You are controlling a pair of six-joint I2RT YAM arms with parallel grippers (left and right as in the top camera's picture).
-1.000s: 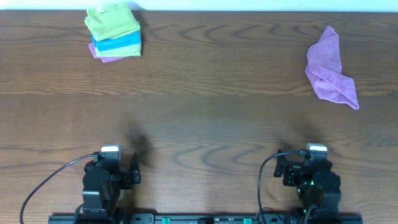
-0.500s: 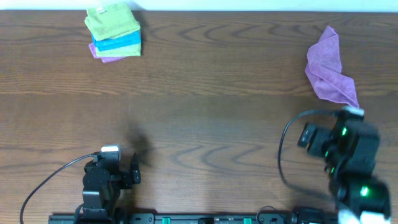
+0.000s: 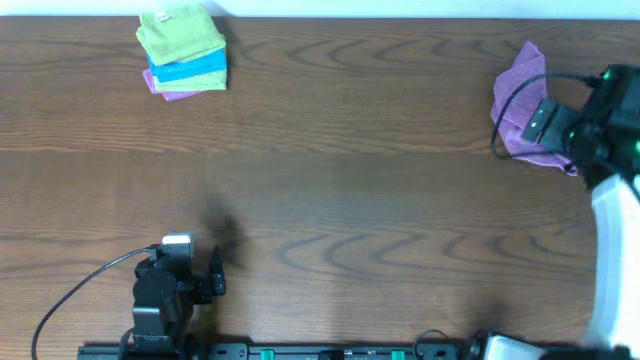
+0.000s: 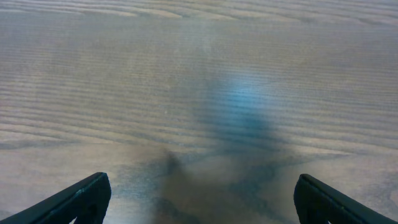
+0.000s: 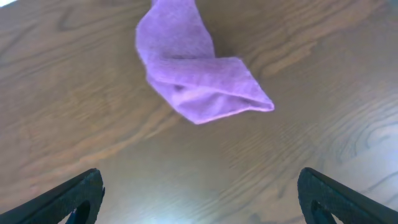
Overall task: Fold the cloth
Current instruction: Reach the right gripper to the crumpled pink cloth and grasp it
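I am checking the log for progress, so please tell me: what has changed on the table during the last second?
The right arm swung from the near edge out to the purple cloth at the far right and now hangs close to it, jaws open, holding nothing. The cloth lies crumpled as before. The left arm and the stack of folded cloths stayed put.
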